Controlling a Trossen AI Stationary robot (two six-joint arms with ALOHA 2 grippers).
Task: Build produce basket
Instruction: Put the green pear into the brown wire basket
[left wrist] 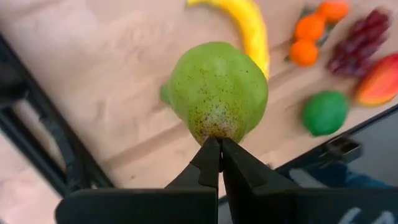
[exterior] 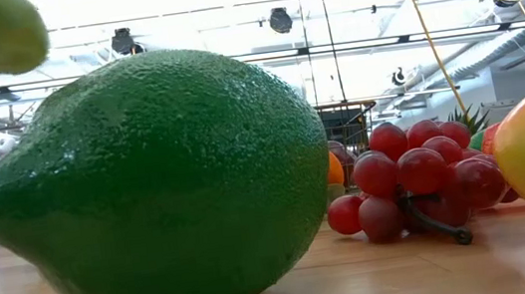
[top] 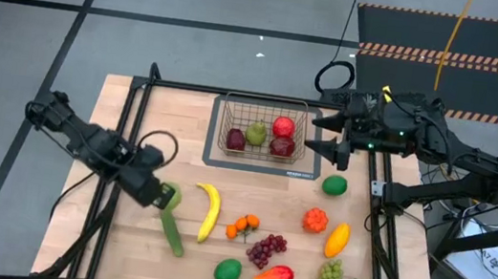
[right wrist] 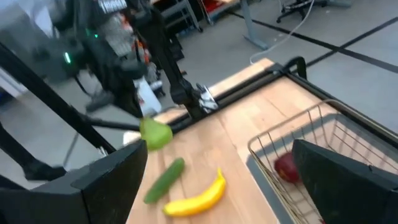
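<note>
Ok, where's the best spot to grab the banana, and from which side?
Probably mid-length on the banana, coming straight down with fingers across its narrow width. It lies flat and curved, with bare table on both sides; the cucumber and the oranges sit clear of its middle.

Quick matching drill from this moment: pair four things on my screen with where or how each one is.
Things:
1. green pear
2. banana
3. red apple
4. right gripper

States:
A. lying on the table
B. open, beside the basket
C. held by the shut left gripper
D. inside the basket

Pairs: 1-C, 2-A, 3-D, 4-B
</note>
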